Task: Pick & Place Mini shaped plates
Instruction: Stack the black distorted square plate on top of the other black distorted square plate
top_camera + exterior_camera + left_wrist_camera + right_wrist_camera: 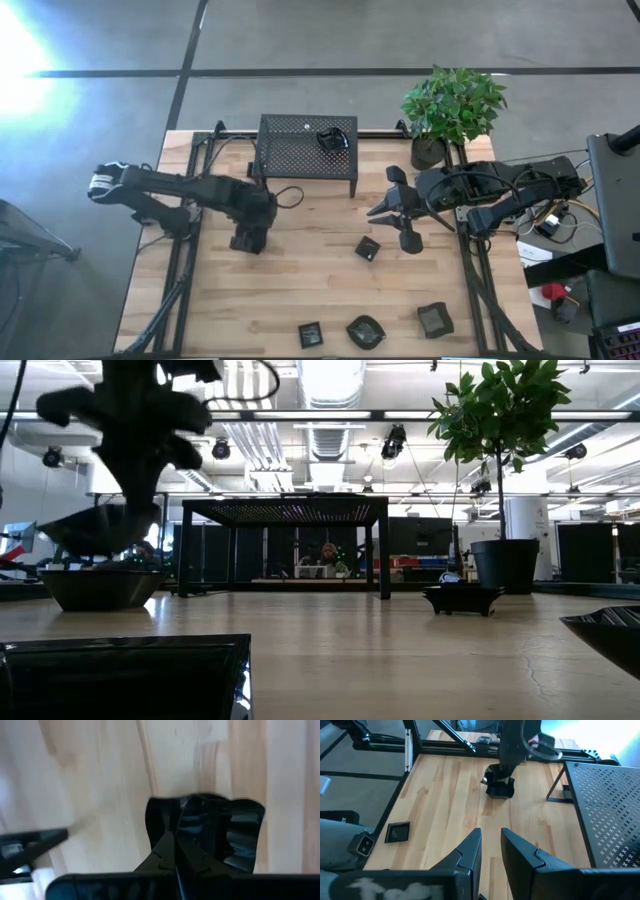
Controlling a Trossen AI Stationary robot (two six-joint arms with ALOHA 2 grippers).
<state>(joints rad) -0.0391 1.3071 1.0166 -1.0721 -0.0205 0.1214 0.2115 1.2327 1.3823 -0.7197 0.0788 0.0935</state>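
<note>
Wooden table [300,290]; left fingers [248,240] pinching a mini plate [240,832]; right fingers [392,212] parted, empty, level above the boards.

Left hand [248,240] closed, right hand [392,212] parted

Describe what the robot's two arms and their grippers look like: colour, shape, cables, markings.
Both arms are dark, nearly black, built of jointed segments. The left arm has a white-marked patch near its base end and a thin black cable looping by its wrist. The right arm carries dark cables along it. The left gripper and right gripper each have two black, angular, wedge-like fingers.
</note>
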